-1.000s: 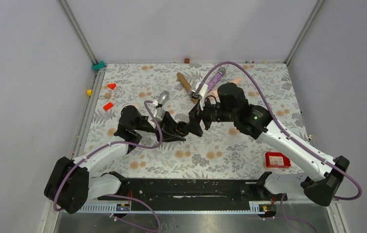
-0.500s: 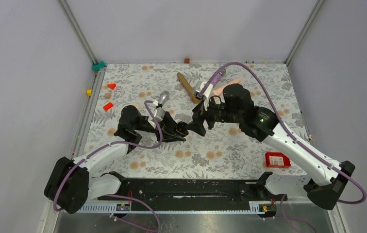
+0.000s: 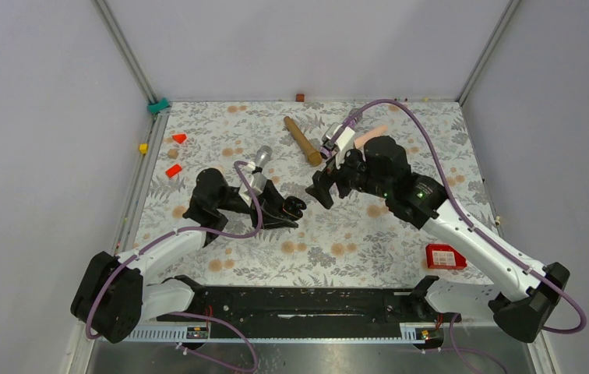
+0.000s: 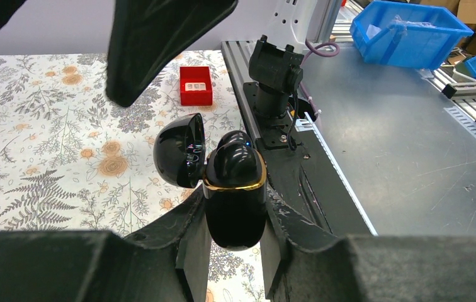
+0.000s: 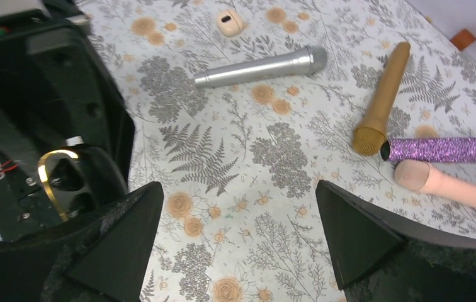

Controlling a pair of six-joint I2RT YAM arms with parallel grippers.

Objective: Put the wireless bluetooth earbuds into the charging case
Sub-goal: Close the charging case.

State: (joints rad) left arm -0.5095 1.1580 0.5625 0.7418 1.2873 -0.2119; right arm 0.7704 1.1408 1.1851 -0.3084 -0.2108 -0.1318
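My left gripper [image 3: 287,209] is shut on the charging case [image 4: 235,204], a glossy black case with a gold rim, and holds it upright with its lid [image 4: 179,158] swung open to the left. A rounded black earbud [image 4: 235,157] sits in the case's mouth above the rim. Another earbud shows just behind it. My right gripper [image 3: 322,187] is open and empty, hovering just to the right of the case and apart from it. In the right wrist view the right gripper [image 5: 235,233] is over bare cloth, with the case's gold rim [image 5: 56,173] at the left.
Several microphones lie behind: silver [image 5: 260,66], tan [image 5: 383,97], purple glitter [image 5: 449,151], pink [image 5: 456,189]. A small cream piece [image 5: 230,23] lies at the far side. A red box [image 3: 445,255] sits near the front right, and red blocks [image 3: 173,170] at the left.
My right gripper has drawn back and to the right, away from the case it was touching a second ago. The left arm and the case have not moved.
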